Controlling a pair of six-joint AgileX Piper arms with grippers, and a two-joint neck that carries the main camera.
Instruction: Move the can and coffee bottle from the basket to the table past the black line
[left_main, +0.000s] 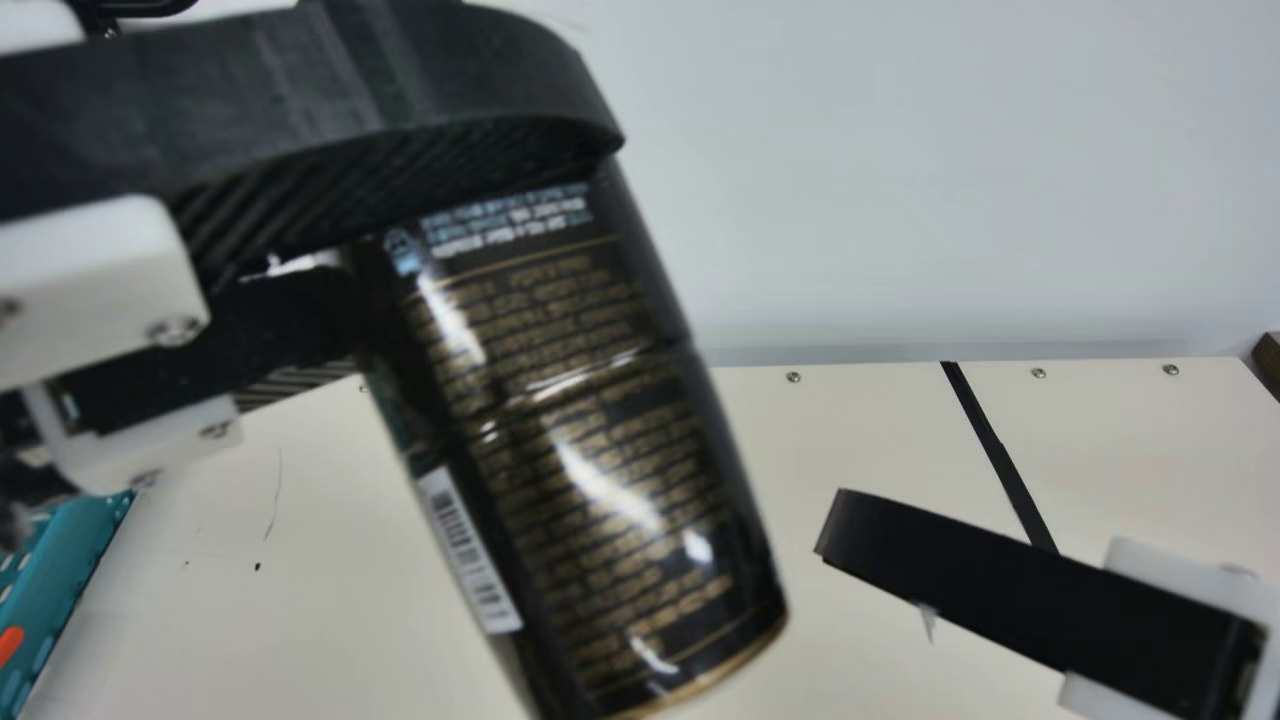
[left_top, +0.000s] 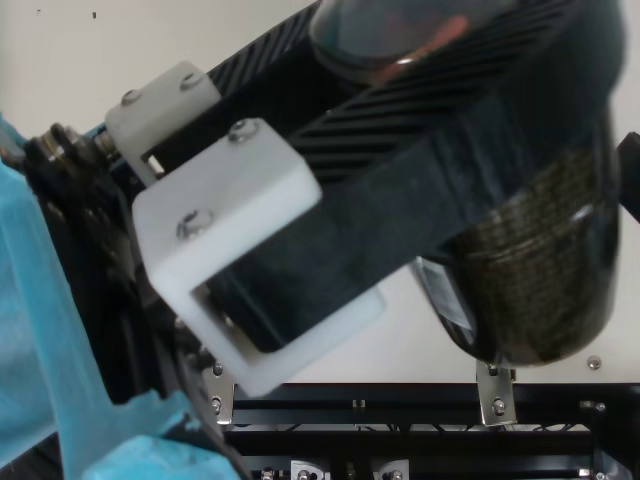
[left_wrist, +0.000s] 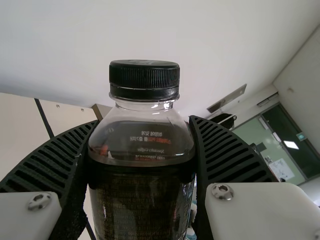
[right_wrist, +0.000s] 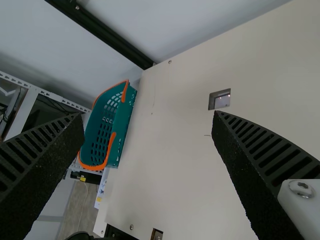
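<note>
In the main view my left gripper is shut on the dark coffee bottle, which hangs tilted above the table, close to the camera. The left wrist view shows the black-capped bottle squeezed between the fingers of that gripper. My right gripper is at the main view's lower right; in its wrist view the gripper is open with nothing between its fingers. The black line runs across the table behind it. A teal basket with orange handles stands far left.
The cream table ends at a pale wall. A small square metal-coloured patch lies in the tabletop. Black rails run along the table edge in the top view. Blue covering wraps the left arm.
</note>
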